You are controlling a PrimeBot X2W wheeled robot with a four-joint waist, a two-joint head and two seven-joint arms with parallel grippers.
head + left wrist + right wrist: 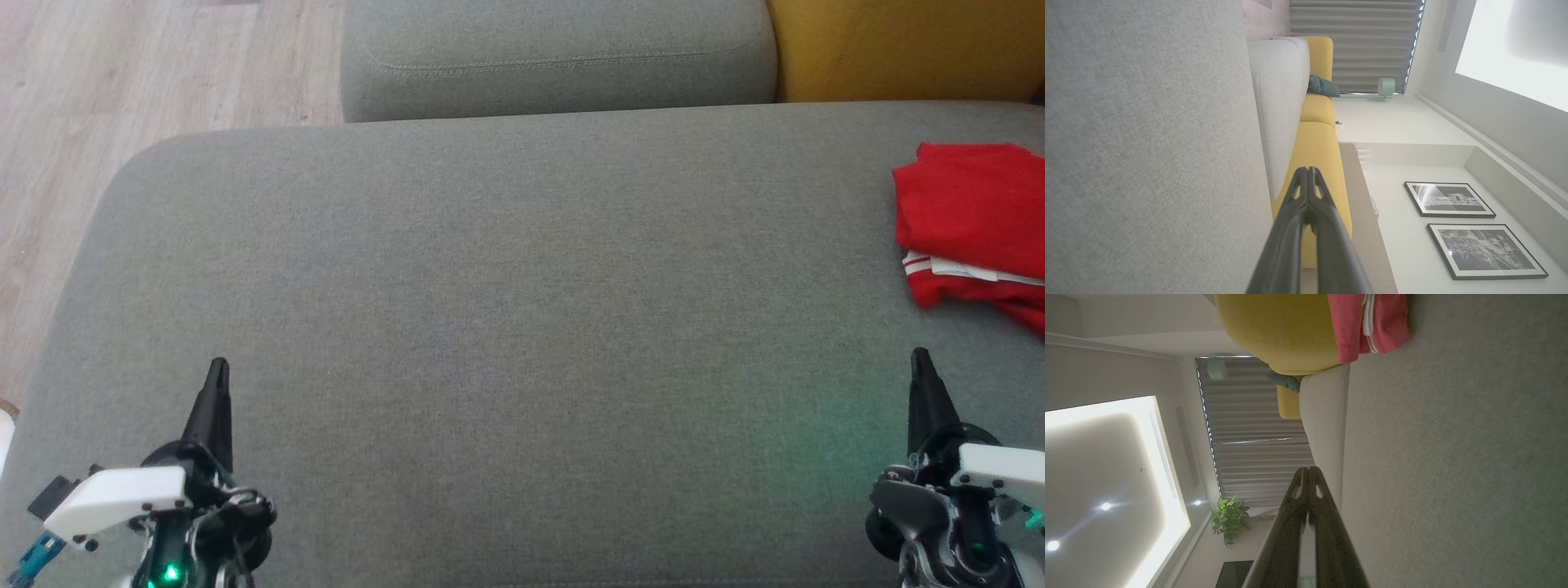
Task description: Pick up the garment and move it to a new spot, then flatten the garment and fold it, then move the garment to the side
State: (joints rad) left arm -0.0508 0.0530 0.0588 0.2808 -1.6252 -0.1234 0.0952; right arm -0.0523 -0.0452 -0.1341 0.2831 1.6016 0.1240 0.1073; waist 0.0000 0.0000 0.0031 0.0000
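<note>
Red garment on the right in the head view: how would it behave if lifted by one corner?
The red garment lies in soft layered folds, so it is probably floppy and would unfold and hang. It looks thin, so likely light. On the textured grey cushion a push would probably bunch it, not slide it.

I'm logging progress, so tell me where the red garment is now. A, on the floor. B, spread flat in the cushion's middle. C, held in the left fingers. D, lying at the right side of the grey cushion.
D: the garment lies on the cushion at its right side, beyond the right fingers and untouched.
</note>
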